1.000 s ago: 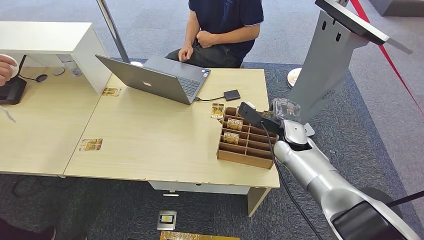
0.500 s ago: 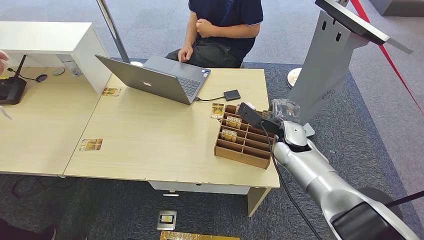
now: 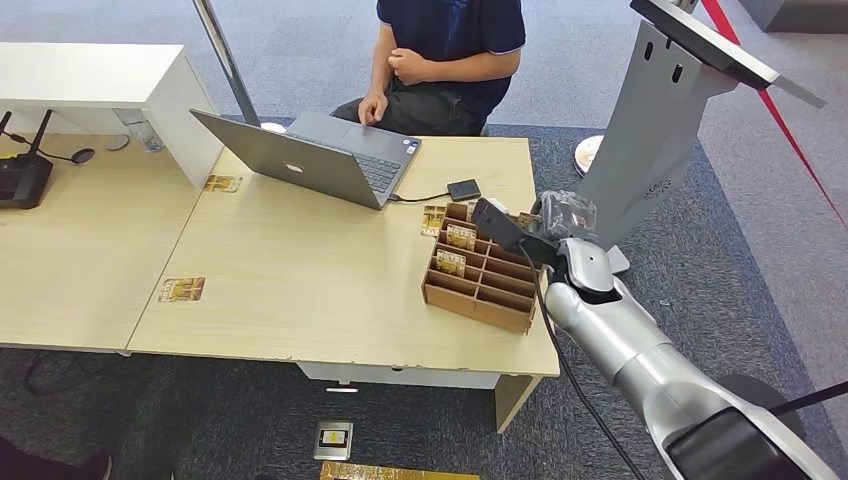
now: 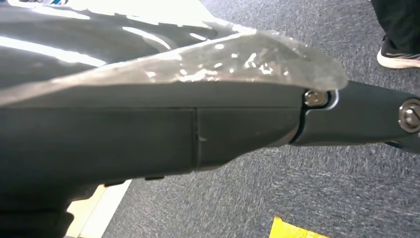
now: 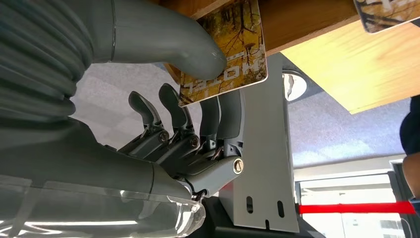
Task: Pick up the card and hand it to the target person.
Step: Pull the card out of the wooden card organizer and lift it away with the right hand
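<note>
Right hand (image 5: 198, 119) presses a card (image 5: 225, 54) with its thumb, the card at the wooden box (image 3: 478, 277) near the desk's (image 3: 300, 280) right end — the other fingers curl loosely. Left hand: cannot tell. Person (image 3: 440, 60) sits behind a laptop (image 3: 310, 160).

A yellow card (image 5: 225, 54) printed with autumn trees sticks out of the wooden organizer (image 3: 480, 275), the right hand's (image 5: 198, 124) thumb pressing its face.
</note>
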Robot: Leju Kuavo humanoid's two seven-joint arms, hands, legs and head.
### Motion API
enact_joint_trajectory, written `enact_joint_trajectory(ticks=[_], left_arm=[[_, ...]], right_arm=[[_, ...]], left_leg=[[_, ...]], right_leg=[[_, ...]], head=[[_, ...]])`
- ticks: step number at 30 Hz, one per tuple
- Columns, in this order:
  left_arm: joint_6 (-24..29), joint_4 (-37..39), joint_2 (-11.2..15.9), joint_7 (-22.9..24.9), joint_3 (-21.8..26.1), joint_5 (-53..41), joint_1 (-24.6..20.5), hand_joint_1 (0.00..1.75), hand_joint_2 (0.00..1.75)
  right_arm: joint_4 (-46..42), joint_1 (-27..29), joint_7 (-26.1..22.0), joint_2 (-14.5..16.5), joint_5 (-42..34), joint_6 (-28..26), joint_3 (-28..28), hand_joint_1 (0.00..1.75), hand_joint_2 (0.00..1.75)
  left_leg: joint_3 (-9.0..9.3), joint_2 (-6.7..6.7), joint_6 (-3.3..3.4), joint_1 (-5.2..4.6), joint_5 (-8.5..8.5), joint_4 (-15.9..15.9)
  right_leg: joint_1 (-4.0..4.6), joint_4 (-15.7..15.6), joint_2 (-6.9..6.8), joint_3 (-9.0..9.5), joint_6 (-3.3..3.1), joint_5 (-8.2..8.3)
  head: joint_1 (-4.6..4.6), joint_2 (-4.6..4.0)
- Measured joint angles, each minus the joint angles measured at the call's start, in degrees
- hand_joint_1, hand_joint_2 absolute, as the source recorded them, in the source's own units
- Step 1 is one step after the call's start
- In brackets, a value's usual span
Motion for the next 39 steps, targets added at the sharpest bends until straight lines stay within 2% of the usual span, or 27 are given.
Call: enact_joint_trajectory(ticks=[14, 23, 31, 33, 35, 39], left_arm=[[0.0, 0.0, 0.1, -0.1, 0.0, 0.2, 0.0, 0.0, 0.0], [0.0, 0.0, 0.2, 0.0, 0.0, 0.2, 0.0, 0.0, 0.0], [-0.1, 0.0, 0.2, -0.6, 0.0, 0.1, 0.0, 0.0, 0.0], [-0.1, 0.0, 0.2, -0.8, 0.0, 0.1, 0.0, 0.0, 0.0], [-0.1, 0.0, 0.2, -0.9, 0.0, 0.0, 0.0, 0.0, 0.0], [-0.4, 0.0, 0.2, -0.9, 0.0, -0.2, 0.0, 0.0, 0.0]], right_arm=[[-2.6, 0.0, -0.3, -0.4, 0.0, 0.4, -0.8, 1.41, 1.75], [-4.3, 0.0, -1.8, -0.3, 0.7, -1.2, -0.9, 1.41, 1.75], [-13.8, 0.0, -1.8, -0.4, 3.0, -1.7, -1.3, 1.17, 1.75], [-17.8, 0.0, -2.2, -0.4, 3.5, -1.5, -1.3, 1.19, 1.75], [-21.5, 0.0, -2.8, -0.4, 3.7, -1.4, -1.3, 1.27, 1.75], [-25.2, 0.0, -3.8, -0.2, 3.3, -1.4, -1.3, 1.34, 1.75]], left_leg=[[0.0, 0.0, 0.01, 0.0, 0.0, 0.0], [-0.01, 0.0, 0.01, 0.0, -0.01, 0.0], [0.0, 0.01, 0.01, 0.0, -0.01, 0.0], [0.0, 0.0, 0.01, 0.0, -0.01, 0.0], [0.0, 0.0, 0.01, 0.0, -0.01, 0.0], [-0.01, 0.01, 0.01, 0.0, -0.01, 0.0]], right_leg=[[0.0, 0.0, 0.0, 0.02, 0.0, 0.0], [0.0, 0.0, 0.0, 0.01, 0.0, 0.0], [0.0, 0.0, 0.0, 0.01, 0.0, 0.0], [0.0, 0.0, 0.0, 0.01, 0.0, 0.0], [0.0, 0.0, 0.0, 0.01, 0.0, -0.01], [0.0, 0.0, 0.0, 0.01, 0.01, -0.01]], head=[[0.0, 0.0], [0.01, 0.0], [0.01, 0.0], [0.01, 0.0], [0.01, 0.0], [0.01, 0.0]])
